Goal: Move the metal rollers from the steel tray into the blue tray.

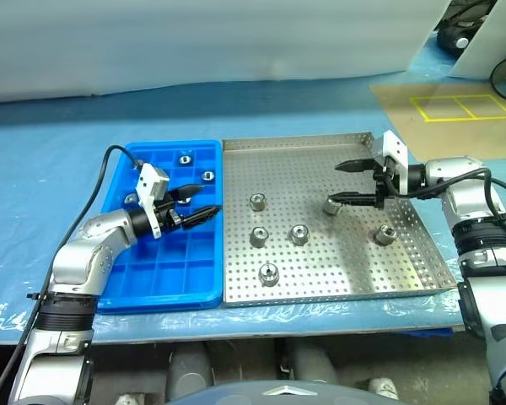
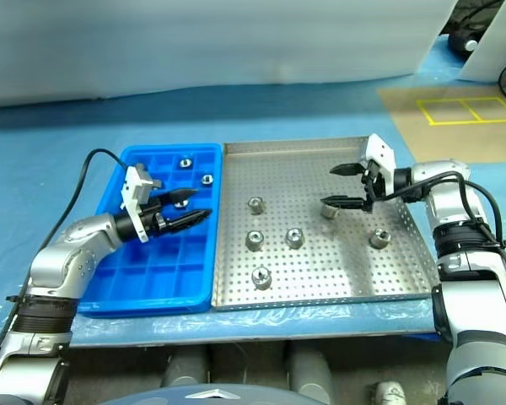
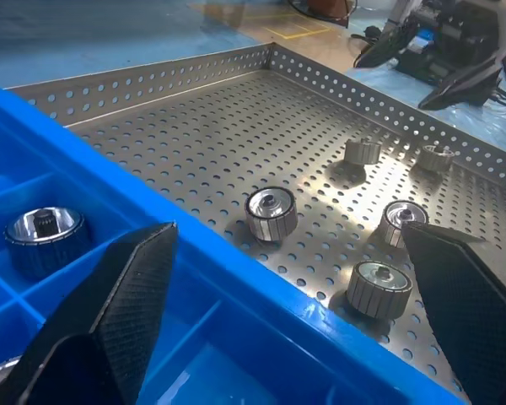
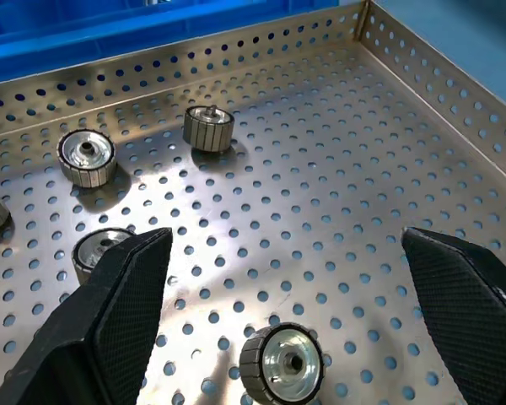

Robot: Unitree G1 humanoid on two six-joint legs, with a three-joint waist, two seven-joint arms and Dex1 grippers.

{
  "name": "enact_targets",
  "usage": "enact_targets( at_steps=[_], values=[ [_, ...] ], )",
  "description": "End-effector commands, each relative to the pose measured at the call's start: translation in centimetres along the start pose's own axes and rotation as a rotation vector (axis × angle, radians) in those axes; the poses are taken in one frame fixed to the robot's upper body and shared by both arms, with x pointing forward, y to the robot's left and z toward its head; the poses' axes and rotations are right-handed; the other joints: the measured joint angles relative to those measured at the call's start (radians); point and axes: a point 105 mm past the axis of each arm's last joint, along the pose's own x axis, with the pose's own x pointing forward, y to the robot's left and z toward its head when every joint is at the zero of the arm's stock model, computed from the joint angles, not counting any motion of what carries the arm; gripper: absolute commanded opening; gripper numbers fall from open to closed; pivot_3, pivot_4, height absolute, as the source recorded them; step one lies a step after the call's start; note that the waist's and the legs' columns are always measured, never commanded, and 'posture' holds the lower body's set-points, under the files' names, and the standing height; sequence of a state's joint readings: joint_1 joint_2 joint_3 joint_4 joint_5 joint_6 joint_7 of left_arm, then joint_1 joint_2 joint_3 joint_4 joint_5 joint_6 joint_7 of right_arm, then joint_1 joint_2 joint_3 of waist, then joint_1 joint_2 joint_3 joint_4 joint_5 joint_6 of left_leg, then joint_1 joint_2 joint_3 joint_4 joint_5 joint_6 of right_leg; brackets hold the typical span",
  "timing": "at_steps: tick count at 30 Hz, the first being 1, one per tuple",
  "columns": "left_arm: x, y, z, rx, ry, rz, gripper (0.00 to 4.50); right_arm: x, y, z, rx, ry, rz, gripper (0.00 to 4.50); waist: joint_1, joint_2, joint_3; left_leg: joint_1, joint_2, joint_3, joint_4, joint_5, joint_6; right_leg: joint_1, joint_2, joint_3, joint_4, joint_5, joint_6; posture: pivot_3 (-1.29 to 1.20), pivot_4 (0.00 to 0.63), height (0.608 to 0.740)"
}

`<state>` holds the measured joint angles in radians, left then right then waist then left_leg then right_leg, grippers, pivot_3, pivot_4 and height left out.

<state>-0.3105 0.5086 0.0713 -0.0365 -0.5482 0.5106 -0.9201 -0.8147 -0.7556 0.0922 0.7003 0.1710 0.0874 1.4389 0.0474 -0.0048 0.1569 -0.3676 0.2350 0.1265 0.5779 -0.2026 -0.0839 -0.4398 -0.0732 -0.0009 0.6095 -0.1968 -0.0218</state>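
Metal rollers (image 1: 269,273), steel tray (image 1: 354,142), unlabelled

We see the blue tray (image 1: 164,278) lying just left of the steel tray (image 1: 320,152), edge to edge. Our left gripper (image 1: 192,205) hangs over the blue tray's right side, with several metal rollers (image 1: 185,158) in compartments around and behind it. Our right gripper (image 1: 347,182) hangs over the steel tray's right half; one roller (image 1: 334,206) sits just below its nearer finger, one (image 1: 384,234) in front of it, four more (image 1: 298,234) to its left.
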Motion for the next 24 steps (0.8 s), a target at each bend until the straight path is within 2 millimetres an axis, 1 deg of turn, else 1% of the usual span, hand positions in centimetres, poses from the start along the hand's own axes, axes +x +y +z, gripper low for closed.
enact_targets(
  at_steps=[1,4,6,10,15,18,20,24],
  values=[
    [-0.3,-0.3,1.0,0.030,-0.022,-0.004,4.50,0.3,0.1,-1.5,0.020,0.063,0.034,4.48,0.005,0.000,0.000,0.000,0.000,0.000,0.001,0.000,0.000,0.000,0.000,-0.001,0.000,0.000,0.000,0.01,0.150,0.740],
    [-0.2,-0.5,1.0,0.031,-0.017,-0.014,4.50,1.5,0.5,-3.1,0.046,0.121,0.077,4.48,0.005,0.000,0.000,-0.001,0.001,0.000,0.003,0.000,0.001,-0.001,0.000,-0.002,0.000,0.000,0.000,0.01,0.150,0.740],
    [0.0,-0.5,1.2,0.034,-0.020,-0.013,4.50,2.2,0.3,-3.6,0.042,0.138,0.071,4.48,0.005,0.000,0.000,-0.001,0.002,0.000,0.003,0.000,0.001,-0.001,0.000,-0.002,0.000,0.000,0.000,0.02,0.150,0.740],
    [0.0,-0.8,1.2,0.037,-0.016,-0.021,4.50,2.2,-0.2,-4.1,0.047,0.161,0.044,4.48,0.006,0.000,0.000,-0.001,0.002,0.000,0.003,0.000,0.001,-0.002,0.000,-0.002,0.001,0.000,0.000,0.03,0.150,0.740],
    [-0.1,-2.9,0.4,0.028,0.042,-0.144,4.50,1.9,-0.3,-5.2,0.087,0.183,0.019,4.48,0.008,0.000,0.000,-0.001,0.003,0.000,0.003,0.000,0.001,-0.002,0.000,-0.003,0.001,-0.001,-0.002,0.05,0.150,0.740],
    [0.1,-4.9,0.1,0.064,0.083,-0.275,4.50,2.0,-0.3,-5.5,0.102,0.181,0.012,4.48,0.012,0.000,0.000,-0.002,0.003,0.000,0.003,0.000,0.001,-0.002,0.000,-0.004,0.001,-0.001,-0.002,0.05,0.150,0.740],
    [0.6,-5.8,-0.2,0.103,0.116,-0.355,4.50,2.2,-0.1,-5.7,0.105,0.181,0.014,4.48,0.016,0.000,0.000,-0.001,0.003,0.001,0.003,0.000,0.001,-0.002,0.000,-0.004,0.001,-0.001,-0.002,0.05,0.150,0.740],
    [1.8,-5.6,-0.3,0.159,0.147,-0.417,4.50,2.8,-0.1,-5.5,0.104,0.165,0.018,4.48,0.022,0.000,0.000,0.000,0.004,0.002,0.003,0.001,0.000,-0.002,0.000,-0.004,0.004,-0.001,-0.003,0.04,0.150,0.740]
  ],
)
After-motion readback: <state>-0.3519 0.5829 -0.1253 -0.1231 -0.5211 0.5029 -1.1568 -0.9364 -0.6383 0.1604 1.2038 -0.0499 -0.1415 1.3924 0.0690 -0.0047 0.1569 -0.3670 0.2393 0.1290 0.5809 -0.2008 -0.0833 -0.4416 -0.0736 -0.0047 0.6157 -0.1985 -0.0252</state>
